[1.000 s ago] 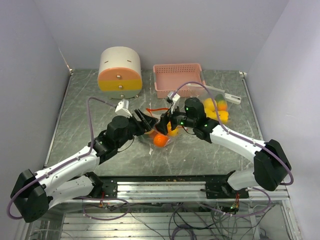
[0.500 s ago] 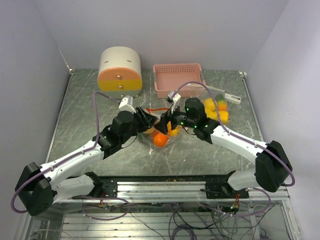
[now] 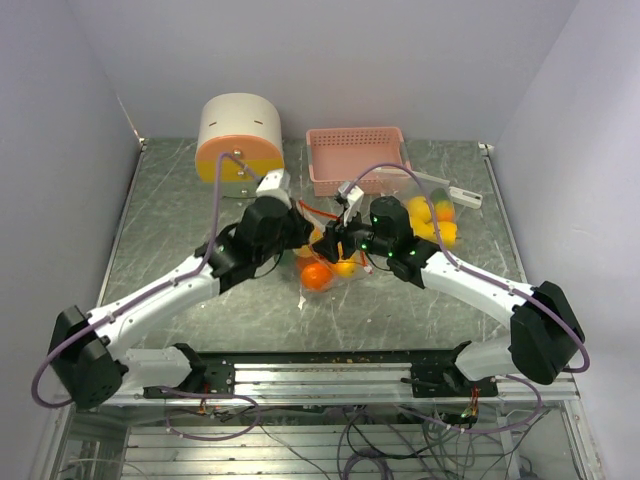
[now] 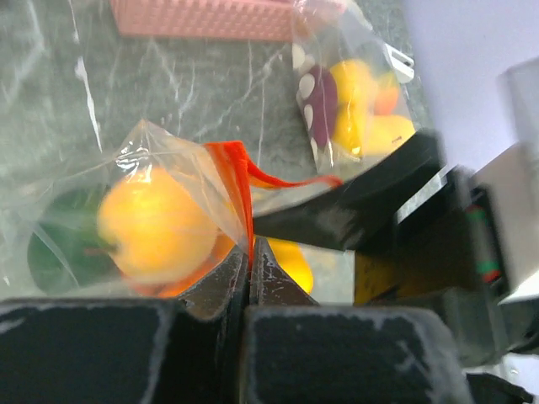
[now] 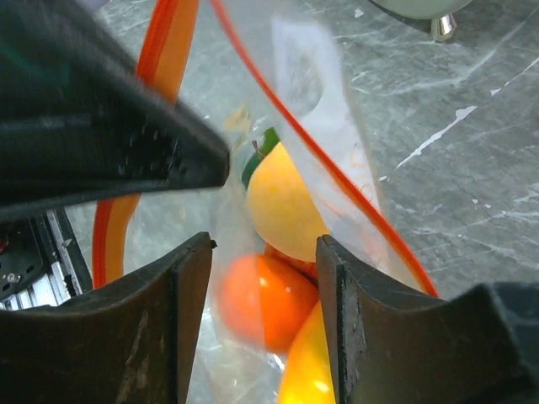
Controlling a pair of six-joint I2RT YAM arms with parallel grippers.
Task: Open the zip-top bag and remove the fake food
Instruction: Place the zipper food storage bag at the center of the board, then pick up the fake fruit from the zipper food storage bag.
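The grey marbled worktop (image 3: pixel 160 230) carries everything. The left arm (image 3: pixel 170 300) and right arm (image 3: pixel 470 285) reach in from the near edge and meet over its middle. At the back left stands a round drawer box (image 3: pixel 238 135), cream on top with orange and yellow fronts. Just to its right is a pink basket (image 3: pixel 357 155), against the back edge.

The bag (image 3: pixel 325 262), clear with an orange zip, is at the centre of the worktop, between the two wrists. A second bag (image 3: pixel 432 218) lies near it on the right, behind the right arm. It holds yellow, orange and dark purple pieces.

The left end effector (image 4: pixel 249 252) is closed, its fingers pressed together on the bag's film right at the zip strip (image 4: pixel 238 181). The strip rises from the pinch and bends off to the right. The right end effector (image 5: pixel 263 244) has its jaws apart. Bag film and fruit show through the gap between them, and I cannot see the fingers pressing on anything. One orange zip line runs diagonally across that wrist view and another hangs at the left, so the mouth looks parted.

The food (image 3: pixel 316 276) is inside the bag. An orange ball and a yellow fruit (image 5: pixel 282 206) with a green stem lie together there, and the left wrist view adds a dark green piece (image 4: pixel 59 244) beside a yellow one.
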